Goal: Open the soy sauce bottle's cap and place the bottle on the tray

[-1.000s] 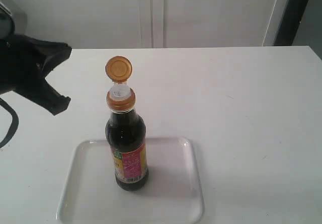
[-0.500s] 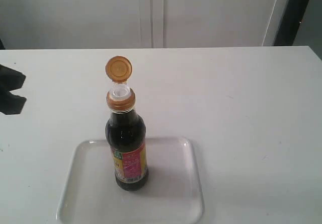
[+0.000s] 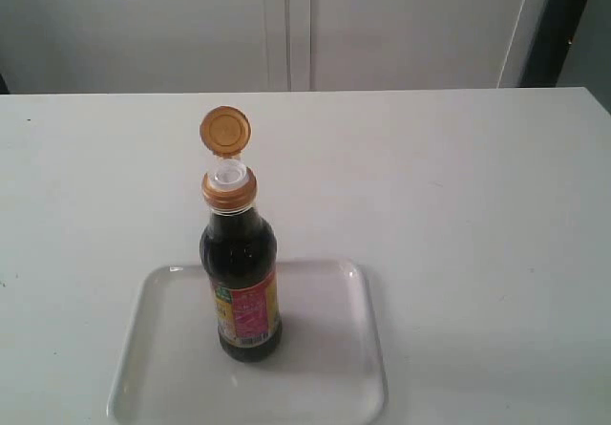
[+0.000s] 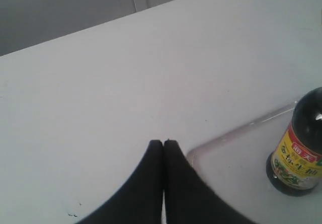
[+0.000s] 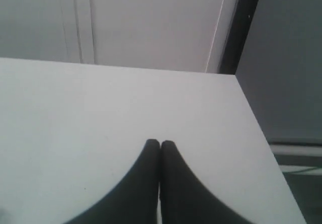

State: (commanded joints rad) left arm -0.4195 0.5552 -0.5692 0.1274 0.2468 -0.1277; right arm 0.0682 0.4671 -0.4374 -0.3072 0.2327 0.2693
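Note:
The soy sauce bottle [image 3: 241, 282] stands upright on the white tray [image 3: 325, 368], dark liquid inside and a pink, yellow and green label. Its golden-orange cap [image 3: 225, 130] is flipped up on its hinge, baring the white spout [image 3: 229, 174]. Neither gripper shows in the exterior view. In the left wrist view my left gripper [image 4: 163, 142] is shut and empty above the table, beside a corner of the tray [image 4: 236, 158], apart from the bottle [image 4: 301, 143]. In the right wrist view my right gripper [image 5: 160, 143] is shut on nothing over bare table, with bottle and tray out of view.
The white table [image 3: 458, 205] runs back to a pale wall [image 3: 286, 24]. A dark vertical post [image 3: 558, 24] stands at the back right. The table's side edge [image 5: 261, 133] drops off close to my right gripper.
My left arm has drawn back to the left and left the exterior view. The bottle, its open cap and the tray have stayed put.

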